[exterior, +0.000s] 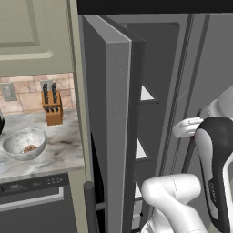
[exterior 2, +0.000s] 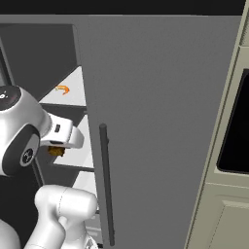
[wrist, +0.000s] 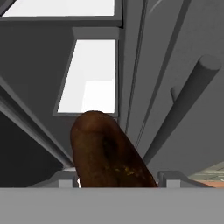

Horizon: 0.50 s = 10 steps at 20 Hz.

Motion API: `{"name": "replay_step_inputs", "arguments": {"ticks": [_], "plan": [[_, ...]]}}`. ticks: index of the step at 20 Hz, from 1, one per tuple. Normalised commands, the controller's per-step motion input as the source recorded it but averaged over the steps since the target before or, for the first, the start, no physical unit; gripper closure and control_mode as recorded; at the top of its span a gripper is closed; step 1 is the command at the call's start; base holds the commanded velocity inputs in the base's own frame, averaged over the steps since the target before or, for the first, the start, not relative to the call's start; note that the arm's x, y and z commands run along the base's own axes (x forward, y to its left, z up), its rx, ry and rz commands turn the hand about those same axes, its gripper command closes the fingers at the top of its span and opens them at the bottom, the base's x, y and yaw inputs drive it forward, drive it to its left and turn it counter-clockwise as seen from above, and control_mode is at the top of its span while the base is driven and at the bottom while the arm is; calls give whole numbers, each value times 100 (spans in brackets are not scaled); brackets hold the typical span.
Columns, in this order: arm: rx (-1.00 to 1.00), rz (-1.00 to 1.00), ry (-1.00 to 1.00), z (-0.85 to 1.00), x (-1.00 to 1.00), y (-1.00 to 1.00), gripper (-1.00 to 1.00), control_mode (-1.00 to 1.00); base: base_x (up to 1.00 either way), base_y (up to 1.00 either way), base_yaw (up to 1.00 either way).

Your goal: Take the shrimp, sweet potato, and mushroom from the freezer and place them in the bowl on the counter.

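Dark grey steel all around: the tall dark grey freezer (exterior: 182,68) stands with its door (exterior: 116,136) swung out edge-on in the left base view, and the white arm is out in front of the freezer opening, well clear of that door edge. The long vertical bar handle (exterior 2: 106,185) shows just beside the arm's wrist in the right base view and the shelf fronts close on the other side. Up on the top white shelf lies the small curved orange shrimp (exterior 2: 62,89), well apart from the hand. Now the hand view: the claw (wrist: 118,177) has a long brown, rough-skinned sweet potato (wrist: 107,151) sitting right between its two finger tips, jaws spread wide around it, clasping it as far as I can see, and a brown lump shows under the hand in the right base view too. Over to the left, the pale marbled stone bench (exterior: 63,145) carries the round whitish-grey mottled bowl (exterior: 13,141) with a small brown piece (exterior: 30,148) already inside, and a wooden knife block (exterior: 52,109) stands behind it near the brick backsplash.
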Motion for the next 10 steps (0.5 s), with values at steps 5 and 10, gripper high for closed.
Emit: {"name": "replay_step_inputs", "arguments": {"ticks": [5, 10], "plan": [[-3, 0, 0, 0, 0, 7, 100, -100, 0, 0, 0], [0, 0, 0, 0, 0, 21, 100, -100, 0, 0, 0]]}}
